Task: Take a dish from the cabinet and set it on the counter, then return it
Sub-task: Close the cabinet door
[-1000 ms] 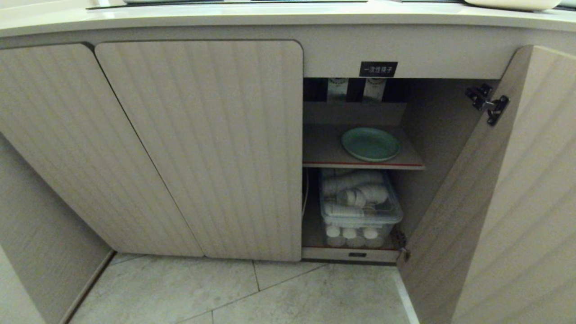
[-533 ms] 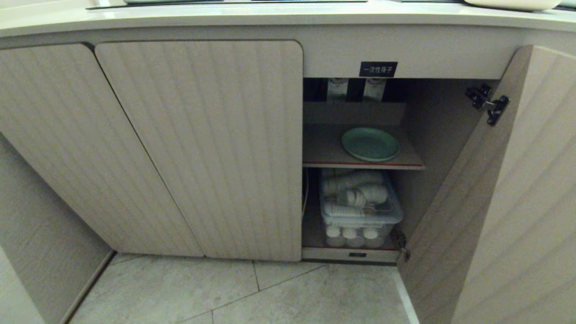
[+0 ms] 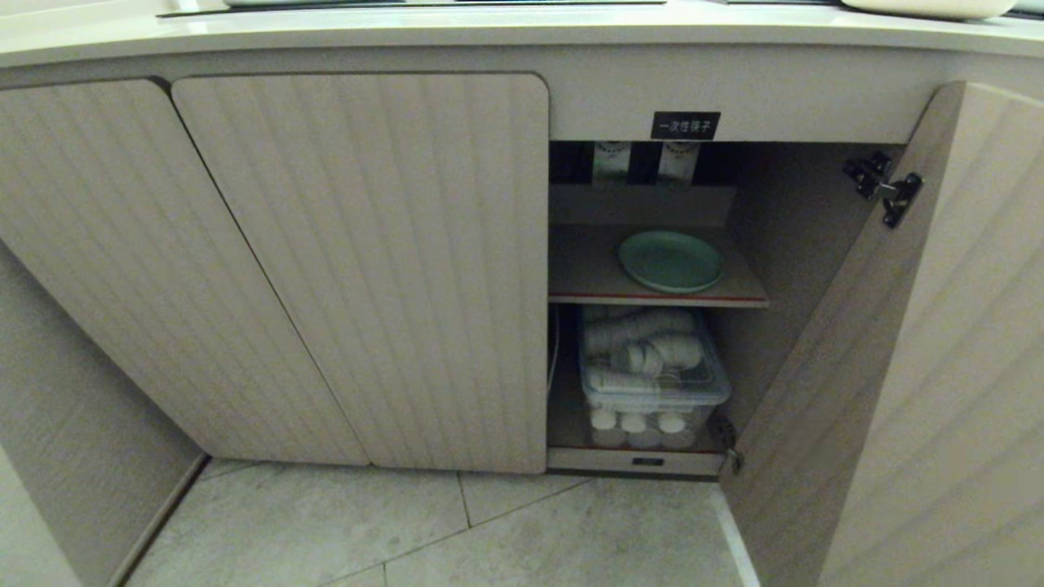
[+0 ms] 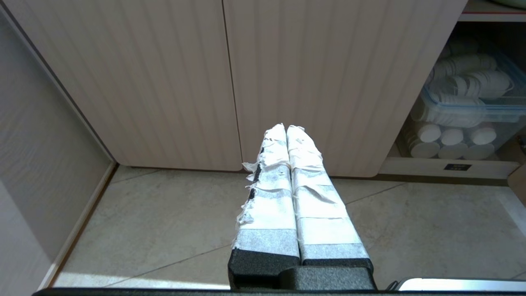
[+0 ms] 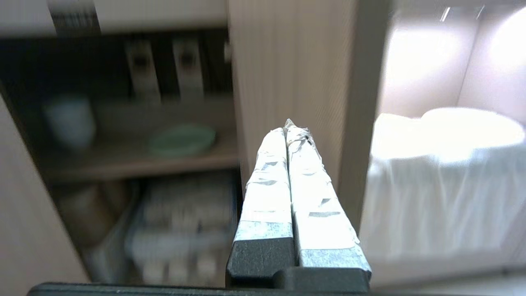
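right end effector (image 5: 287, 130) faces the open cabinet (image 3: 359, 269), fingers pressed together, empty.
dish (image 5: 183, 140) lies on the shelf (image 5: 135, 162), far and left of it; left end effector (image 4: 286, 130), also together, faces the closed doors.

Pale stone-look floor tiles (image 3: 408, 530) meet a beige side wall (image 3: 57, 456).

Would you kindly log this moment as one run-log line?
stage: pre-grasp | dish: on cabinet shelf, untouched | door: open | right gripper: shut, empty | left gripper: shut, idle

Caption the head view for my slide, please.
Mint-green dish on the open cabinet's red-edged shelf.
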